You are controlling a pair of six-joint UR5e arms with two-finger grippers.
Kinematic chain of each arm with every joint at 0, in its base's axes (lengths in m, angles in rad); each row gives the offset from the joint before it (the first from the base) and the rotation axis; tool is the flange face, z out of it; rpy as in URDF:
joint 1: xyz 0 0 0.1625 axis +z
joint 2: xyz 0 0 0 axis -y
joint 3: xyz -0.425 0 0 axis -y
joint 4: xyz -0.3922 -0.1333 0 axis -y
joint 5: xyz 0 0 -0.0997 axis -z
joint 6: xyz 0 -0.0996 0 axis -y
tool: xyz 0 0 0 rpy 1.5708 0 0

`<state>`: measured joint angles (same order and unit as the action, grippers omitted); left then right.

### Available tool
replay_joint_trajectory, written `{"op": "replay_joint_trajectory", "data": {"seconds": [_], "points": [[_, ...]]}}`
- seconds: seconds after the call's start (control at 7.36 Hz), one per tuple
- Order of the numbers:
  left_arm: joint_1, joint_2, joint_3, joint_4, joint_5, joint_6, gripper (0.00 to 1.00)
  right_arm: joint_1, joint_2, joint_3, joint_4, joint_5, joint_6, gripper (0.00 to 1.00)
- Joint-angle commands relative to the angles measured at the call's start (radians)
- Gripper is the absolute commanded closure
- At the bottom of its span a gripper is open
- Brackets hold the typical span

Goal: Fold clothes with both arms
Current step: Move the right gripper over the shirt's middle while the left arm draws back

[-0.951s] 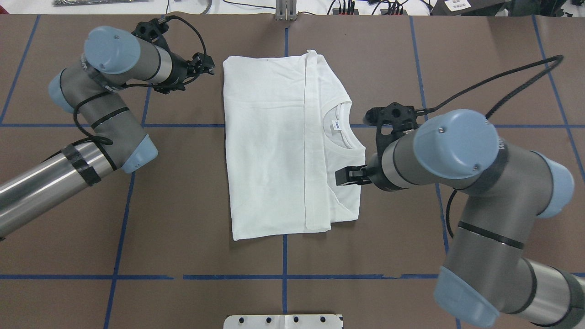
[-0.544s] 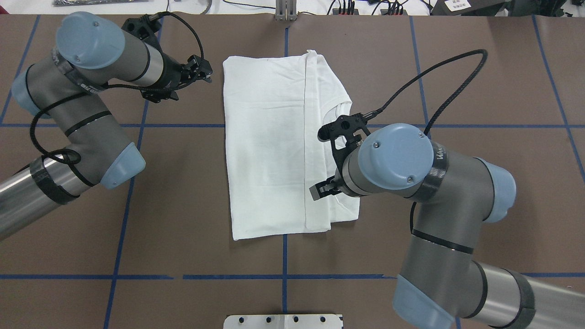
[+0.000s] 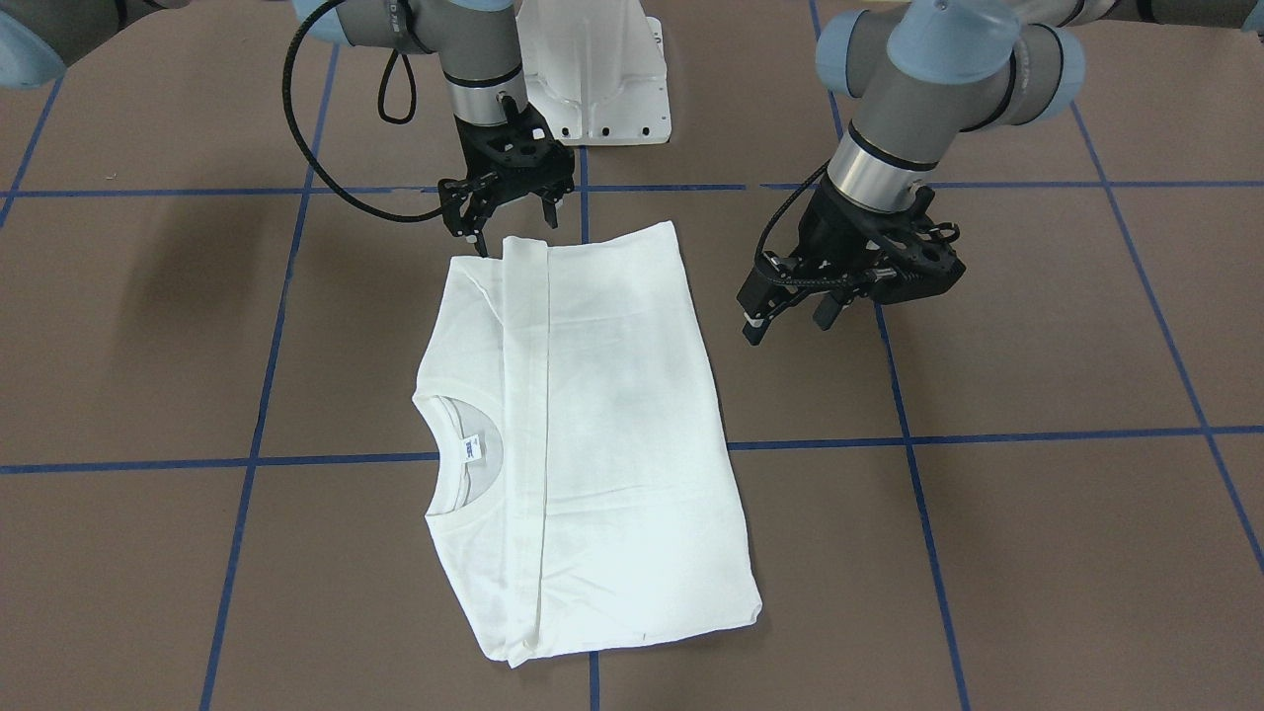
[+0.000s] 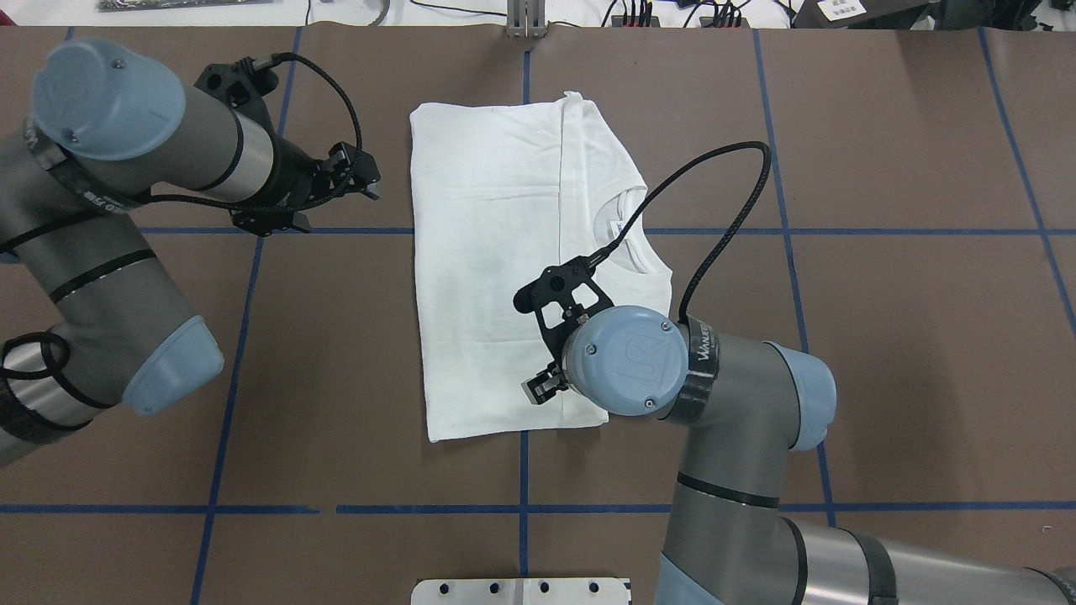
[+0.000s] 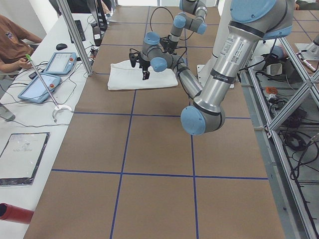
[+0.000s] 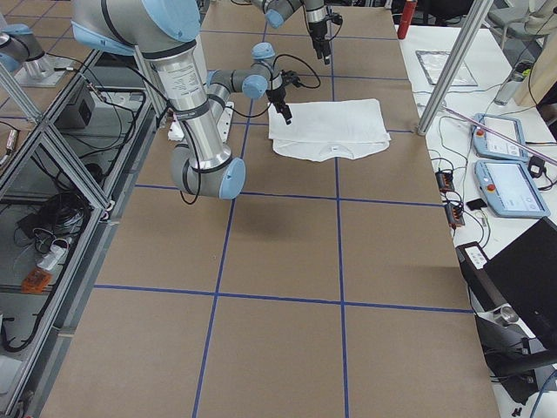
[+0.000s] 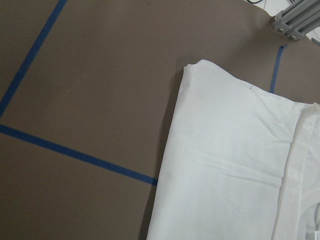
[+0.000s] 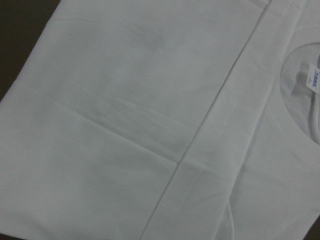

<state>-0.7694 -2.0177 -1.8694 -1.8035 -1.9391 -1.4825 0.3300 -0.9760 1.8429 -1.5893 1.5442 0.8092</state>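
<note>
A white long-sleeved T-shirt (image 4: 496,269) lies folded flat on the brown table (image 4: 883,378), on its centre line and nearer the far edge than the robot's edge. Its collar (image 4: 647,260) points to the robot's right, with a small blue-white label (image 4: 616,231) inside. A folded band of cloth (image 3: 525,434) runs the shirt's whole length.

The left gripper (image 3: 788,320) hangs over bare table just beside the shirt's left edge, clear of the cloth; its claw is wide and holds nothing. The right gripper (image 3: 512,229) sits at the shirt's robot-side hem, at the end of the folded band – its claw is also spread wide and empty. Its tips do not touch the cloth.

In the overhead view the right arm's wrist (image 4: 626,370) covers the shirt's near right corner and hides most of that claw. Its black cable (image 4: 740,193) arches over the collar. Blue tape lines (image 4: 925,231) grid the table, and a white pedestal base (image 3: 602,69) stands at the robot's edge. On a side bench past the far edge lie two tablets (image 5: 60,62), with a seated person (image 5: 12,37) beside them.

A second ago the right gripper was at the shirt's right edge below the collar; it has since swung in over the cloth toward the hem. The left gripper has drawn back along the left edge toward the robot – the shirt itself has not shifted.
</note>
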Motion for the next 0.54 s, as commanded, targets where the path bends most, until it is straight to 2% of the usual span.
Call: {"op": "replay_joint_trajectory", "data": {"seconds": [0.0,0.14,0.41], "points": [[0.004,0.077,-0.026,-0.001,0.003,0.043,0.0,-0.046,0.0,-0.036,0.026,-0.048,-0.002,0.02],[0.004,0.098,-0.034,-0.001,0.009,0.044,0.0,-0.06,0.002,-0.039,0.026,-0.05,-0.002,0.09],[0.007,0.102,-0.031,-0.001,0.011,0.047,0.0,-0.071,-0.006,-0.045,0.022,-0.049,-0.005,0.31]]}}
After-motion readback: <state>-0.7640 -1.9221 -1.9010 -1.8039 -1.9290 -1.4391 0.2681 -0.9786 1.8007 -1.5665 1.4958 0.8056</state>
